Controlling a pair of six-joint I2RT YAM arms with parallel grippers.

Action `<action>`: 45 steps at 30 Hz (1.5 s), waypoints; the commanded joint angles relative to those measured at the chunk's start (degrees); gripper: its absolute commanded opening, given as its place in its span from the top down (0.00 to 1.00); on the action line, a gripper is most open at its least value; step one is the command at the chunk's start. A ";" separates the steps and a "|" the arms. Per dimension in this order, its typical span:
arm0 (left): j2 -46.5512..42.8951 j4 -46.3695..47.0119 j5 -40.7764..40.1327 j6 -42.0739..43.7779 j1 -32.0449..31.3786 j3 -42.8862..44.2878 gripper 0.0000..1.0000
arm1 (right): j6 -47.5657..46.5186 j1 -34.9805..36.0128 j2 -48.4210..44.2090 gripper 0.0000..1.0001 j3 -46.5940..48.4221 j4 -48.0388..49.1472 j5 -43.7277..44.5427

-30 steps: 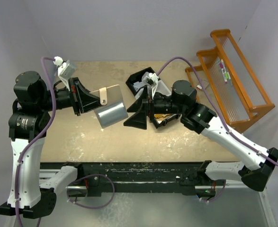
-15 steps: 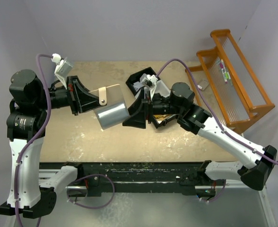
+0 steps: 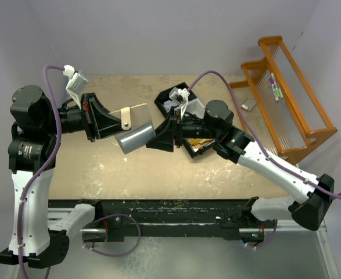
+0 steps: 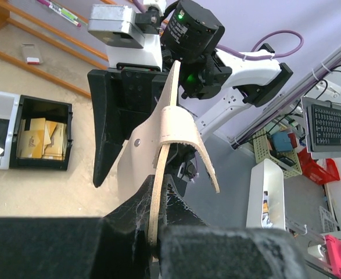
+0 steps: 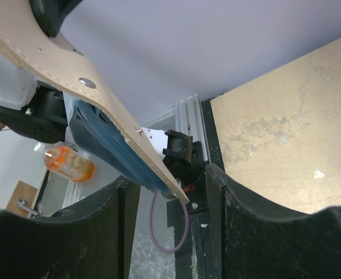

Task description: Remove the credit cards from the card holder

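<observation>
Two claws now meet at the card holder [image 3: 136,139], held above the bench [image 3: 118,168] by its tan flap in the clamped left claw [image 3: 121,123], while the right claw [image 3: 153,141] (wider and farther off a second ago) straddles its free edge, still spread, likely ready to pull a card.

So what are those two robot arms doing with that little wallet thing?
They are holding a card holder up above the table. The left claw is pinched shut on one end of it. The right claw is open, with the holder's other end sitting between its fingers. No card looks pulled out yet.
</observation>
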 commanded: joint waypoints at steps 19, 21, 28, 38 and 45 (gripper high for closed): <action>-0.73 2.26 3.37 -1.38 -0.01 -1.29 1.00 | 7.14 0.31 1.10 0.49 6.60 19.02 1.51; -0.67 1.03 3.09 0.12 0.00 -1.23 1.00 | 8.13 0.44 1.52 0.48 6.99 20.17 0.68; -0.48 -1.33 2.57 2.64 0.00 -1.39 1.00 | 10.30 0.83 2.34 0.48 7.36 22.93 -0.48; 0.07 -6.18 1.10 9.05 0.00 -0.80 0.88 | 12.73 1.19 3.37 0.92 7.74 23.28 -0.80; 1.86 -20.75 -12.09 27.10 0.00 8.73 0.31 | 8.54 1.19 3.00 1.00 11.67 7.21 3.34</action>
